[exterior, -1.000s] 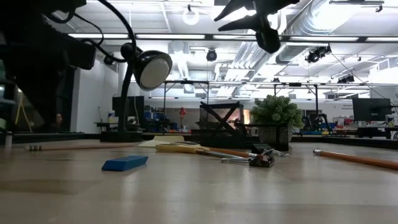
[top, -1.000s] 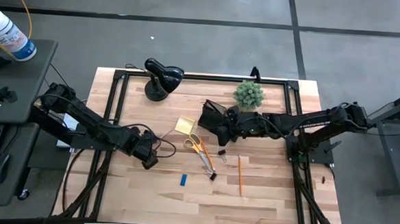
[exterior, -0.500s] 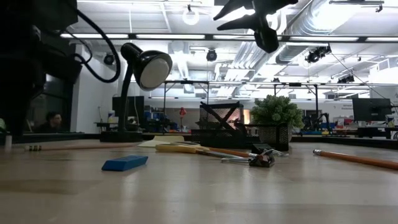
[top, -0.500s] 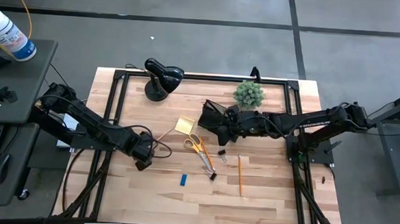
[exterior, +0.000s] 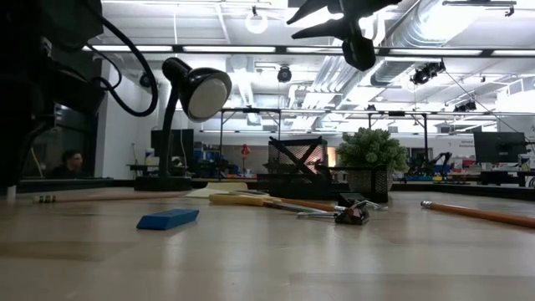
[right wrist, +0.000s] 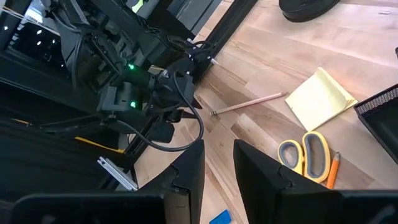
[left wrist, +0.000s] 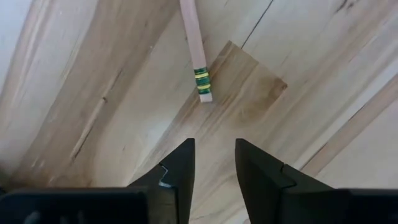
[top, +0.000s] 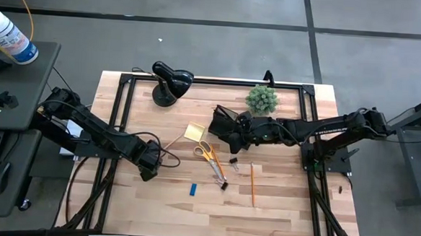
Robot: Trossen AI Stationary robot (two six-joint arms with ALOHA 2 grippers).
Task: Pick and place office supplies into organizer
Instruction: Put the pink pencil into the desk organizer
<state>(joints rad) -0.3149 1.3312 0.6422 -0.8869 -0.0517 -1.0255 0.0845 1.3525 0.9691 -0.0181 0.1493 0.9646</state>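
My left gripper points down over the table's left part and is open, with bare wood between its fingers. The eraser end of a wooden pencil lies just ahead of the fingertips, untouched. My right gripper hangs open and empty above the black mesh organizer. Flat on the table lie a yellow sticky-note pad, orange-handled scissors, a blue block, a black clip and an orange pencil.
A black desk lamp stands at the far left and a small green potted plant at the far middle, just behind the organizer. Bare wood stretches along the table's near edge.
My left gripper has tipped to point more steeply down, close to the wooden pencil's eraser end. The supplies on the table lie where they were.
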